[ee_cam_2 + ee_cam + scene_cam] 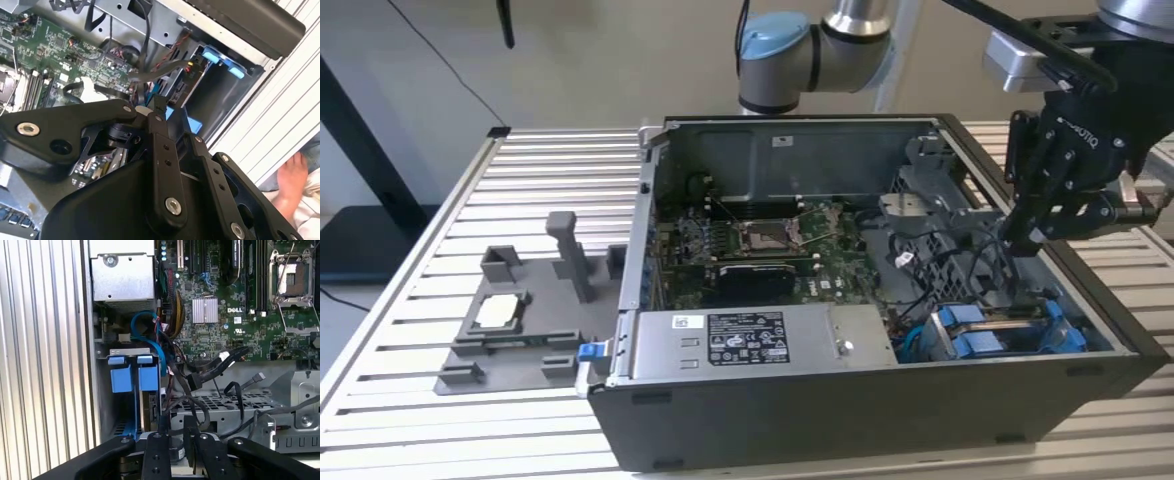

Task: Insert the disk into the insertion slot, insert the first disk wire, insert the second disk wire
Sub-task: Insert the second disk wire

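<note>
One table (400, 330): slatted aluminium, bearing an open computer case (854, 420); a grey fixture plate (520, 345) lies at the exterior view's left.
Room: pale wall behind; a person's foot (290, 177) lies past the table edge in the second wrist view.
Insertion slot (1007, 322): grey sheet-metal bay in the case corner at the exterior view's right, with blue tabs (131, 377) on it.
Gripper (1023, 238): hangs above the case near the slot, over black cables (200, 375); whether it touches them cannot be told.
Gripper state: partly open; any hold cannot be told.

Just ahead of the jaws, black cables (200, 385) are trailing over the perforated case panel (225, 402); blue tabs (131, 378) are sitting farther ahead, off to one side.
</note>
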### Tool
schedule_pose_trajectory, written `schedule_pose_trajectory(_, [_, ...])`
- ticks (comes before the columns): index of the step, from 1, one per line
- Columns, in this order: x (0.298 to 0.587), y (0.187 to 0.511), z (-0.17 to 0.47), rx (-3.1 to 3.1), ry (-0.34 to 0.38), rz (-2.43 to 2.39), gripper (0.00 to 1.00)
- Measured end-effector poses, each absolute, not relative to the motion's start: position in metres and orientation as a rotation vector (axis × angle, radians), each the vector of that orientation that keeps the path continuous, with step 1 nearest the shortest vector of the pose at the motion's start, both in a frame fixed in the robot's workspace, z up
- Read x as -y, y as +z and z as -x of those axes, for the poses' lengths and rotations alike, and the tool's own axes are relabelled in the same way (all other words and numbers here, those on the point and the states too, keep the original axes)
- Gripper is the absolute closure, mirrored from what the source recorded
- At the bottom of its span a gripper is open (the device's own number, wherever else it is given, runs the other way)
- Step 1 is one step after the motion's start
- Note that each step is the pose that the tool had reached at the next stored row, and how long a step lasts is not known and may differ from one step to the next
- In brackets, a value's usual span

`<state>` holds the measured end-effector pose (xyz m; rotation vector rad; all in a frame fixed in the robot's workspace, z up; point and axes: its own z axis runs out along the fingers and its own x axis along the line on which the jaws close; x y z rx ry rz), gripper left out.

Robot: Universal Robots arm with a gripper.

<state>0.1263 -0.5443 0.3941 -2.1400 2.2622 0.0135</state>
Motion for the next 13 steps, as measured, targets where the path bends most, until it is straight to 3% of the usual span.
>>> schedule_pose_trajectory(13, [0.531,0.394,-0.1,-2.261,0.014,2.141,0.73])
